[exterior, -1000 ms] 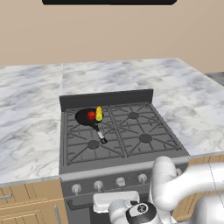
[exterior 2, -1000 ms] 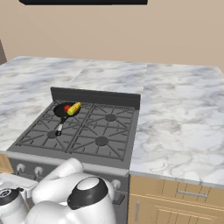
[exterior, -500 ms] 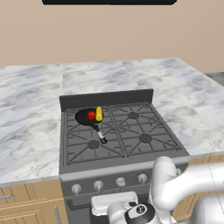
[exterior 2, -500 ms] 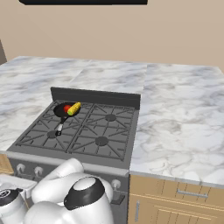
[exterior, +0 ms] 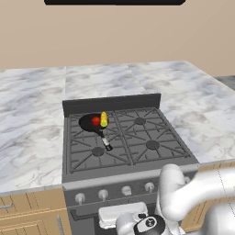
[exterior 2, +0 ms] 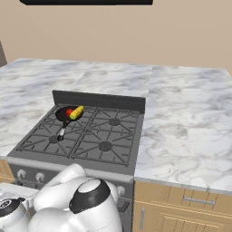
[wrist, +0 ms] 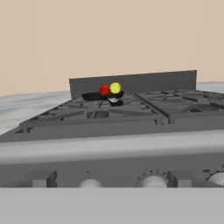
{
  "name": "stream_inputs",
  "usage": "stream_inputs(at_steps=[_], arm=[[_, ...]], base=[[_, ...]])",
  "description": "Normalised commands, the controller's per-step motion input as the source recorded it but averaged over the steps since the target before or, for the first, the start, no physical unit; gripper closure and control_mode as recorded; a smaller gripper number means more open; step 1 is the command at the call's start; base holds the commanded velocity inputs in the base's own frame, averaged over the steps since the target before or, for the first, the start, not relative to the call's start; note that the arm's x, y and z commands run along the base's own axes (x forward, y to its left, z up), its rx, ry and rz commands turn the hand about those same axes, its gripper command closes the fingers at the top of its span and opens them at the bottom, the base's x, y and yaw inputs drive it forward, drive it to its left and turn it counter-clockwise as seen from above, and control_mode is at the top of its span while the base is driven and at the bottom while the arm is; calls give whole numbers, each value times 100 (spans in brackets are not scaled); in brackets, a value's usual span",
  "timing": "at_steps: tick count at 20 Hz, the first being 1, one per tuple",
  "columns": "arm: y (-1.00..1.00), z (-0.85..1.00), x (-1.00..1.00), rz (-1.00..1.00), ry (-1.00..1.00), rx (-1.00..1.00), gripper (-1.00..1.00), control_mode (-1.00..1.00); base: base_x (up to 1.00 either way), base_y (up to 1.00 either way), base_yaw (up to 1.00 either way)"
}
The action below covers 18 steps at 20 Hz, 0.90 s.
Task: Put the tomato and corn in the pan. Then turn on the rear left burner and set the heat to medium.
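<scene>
The pan [exterior: 92, 123] sits on the rear left burner, holding the tomato [exterior: 95, 121] with the corn [exterior: 104, 119] touching it. The tool's jaws stand fully apart, gripping nothing.

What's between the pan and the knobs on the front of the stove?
In the left base view, the front left burner with its grate bars lies between the pan and the knobs. The pan's handle points toward that burner.

Glossy white arm [exterior: 193, 193], dark joints
</scene>
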Motion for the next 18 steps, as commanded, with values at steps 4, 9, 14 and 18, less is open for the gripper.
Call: stream_inputs(at_steps=[4,9,14,18], arm=[[-12,0,32,0,0,0,-100,-100],[-5,0,60,0,0,0,-100,-100],[-11,-12,64,0,0,0,-100,-100],[-32,-38,61,0,0,0,-100,-100]], base=[[0,0,0],[0,0,0],[0,0,0],[0,0,0]])
